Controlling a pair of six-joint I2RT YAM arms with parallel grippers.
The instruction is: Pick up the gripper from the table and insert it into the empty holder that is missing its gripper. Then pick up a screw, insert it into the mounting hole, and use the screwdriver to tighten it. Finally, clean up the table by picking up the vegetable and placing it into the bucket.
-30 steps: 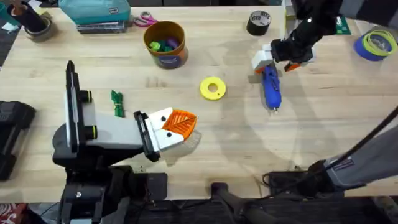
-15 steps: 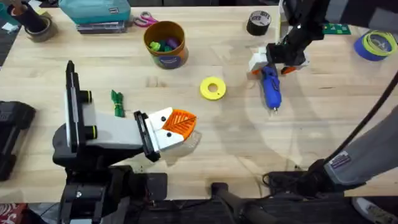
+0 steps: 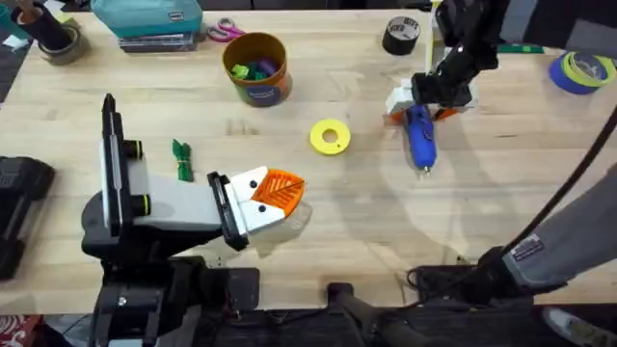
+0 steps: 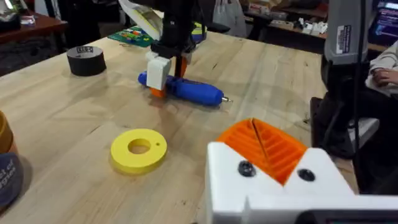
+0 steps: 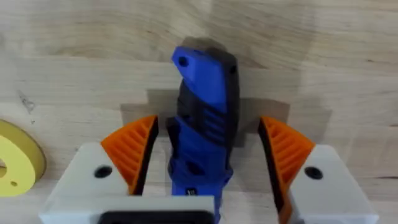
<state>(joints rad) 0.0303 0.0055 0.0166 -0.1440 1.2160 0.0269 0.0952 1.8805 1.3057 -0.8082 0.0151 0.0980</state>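
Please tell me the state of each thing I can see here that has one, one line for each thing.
Screwdriver: lying flat on the table, between the right pads, not lifted.
Right end effector: open, straddling the screwdriver.
Left end effector: low by the table; open or shut unclear.
Bucket: upright, coloured pieces inside.
Vegetable: on the table, outside the bucket.
Yellow disc: lying flat.

wooden table (image 3: pixel 347 207) bears screwdriver (image 3: pixel 420 140), yellow disc (image 3: pixel 330 136), bucket (image 3: pixel 256 68).

One screwdriver (image 3: pixel 420 140), one bucket (image 3: pixel 256 67), one vegetable (image 3: pixel 181 160), one yellow disc (image 3: pixel 330 136), four tape rolls (image 3: pixel 401 35).
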